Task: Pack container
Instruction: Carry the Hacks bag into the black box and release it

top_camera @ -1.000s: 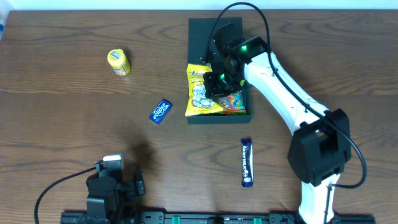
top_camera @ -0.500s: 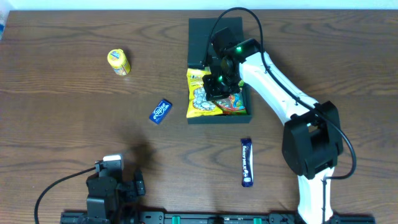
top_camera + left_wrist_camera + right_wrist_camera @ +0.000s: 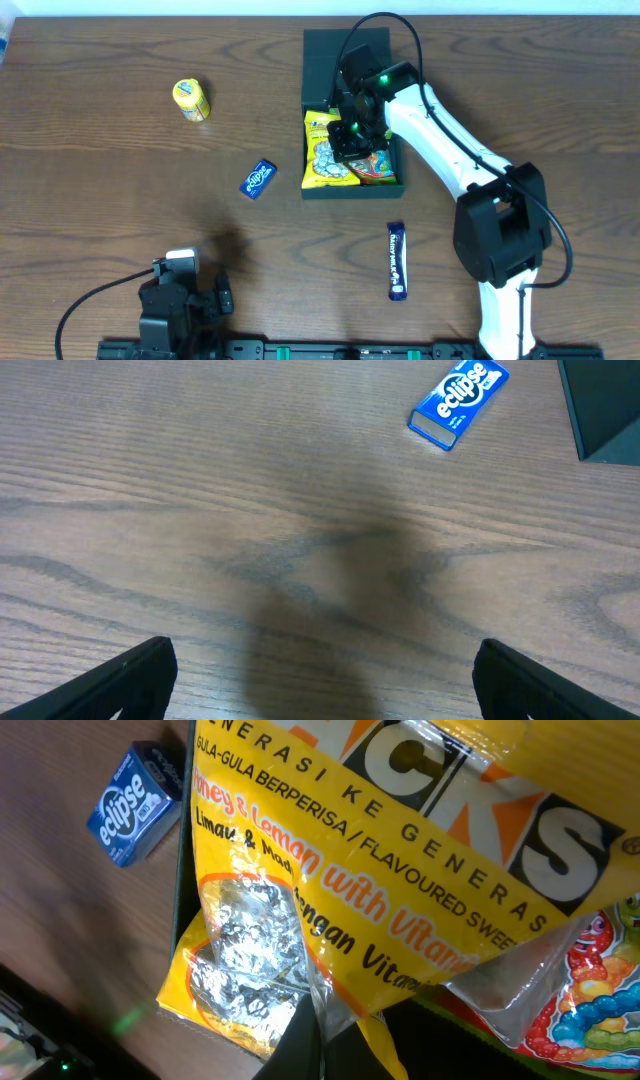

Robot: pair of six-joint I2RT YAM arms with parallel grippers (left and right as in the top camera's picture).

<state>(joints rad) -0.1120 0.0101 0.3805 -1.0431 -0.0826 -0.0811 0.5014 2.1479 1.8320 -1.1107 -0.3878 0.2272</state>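
Overhead, the container (image 3: 352,190) sits on the tabletop (image 3: 100,200) right of centre toward the far edge, its box open and its lid (image 3: 328,55) lying flat behind it, away from the robot. The right gripper (image 3: 350,135) hangs over the open box, its arm reaching in from the near right. In the right wrist view its fingers come together at the bottom centre of the frame, clenched on a crumpled fold of the yellow bag (image 3: 400,870), so this gripper (image 3: 325,1045) is grasping the bag. From above, the yellow bag (image 3: 322,160) fills the left half of the box, and a red and multicoloured packet (image 3: 378,166) lies beside it in the right half, partly under the bag's edge. A blue gum pack (image 3: 258,178) rests on the tabletop just left of the container, apart from it. A yellow tin (image 3: 190,100) stands well to the left, and a dark blue bar (image 3: 397,261) lies nearer the robot than the container. The left gripper (image 3: 322,650) is low at the near left edge, released, its fingers (image 3: 140,670) spread wide over bare wood, with the gum pack (image 3: 458,390) and a corner of the container (image 3: 605,410) ahead of it.
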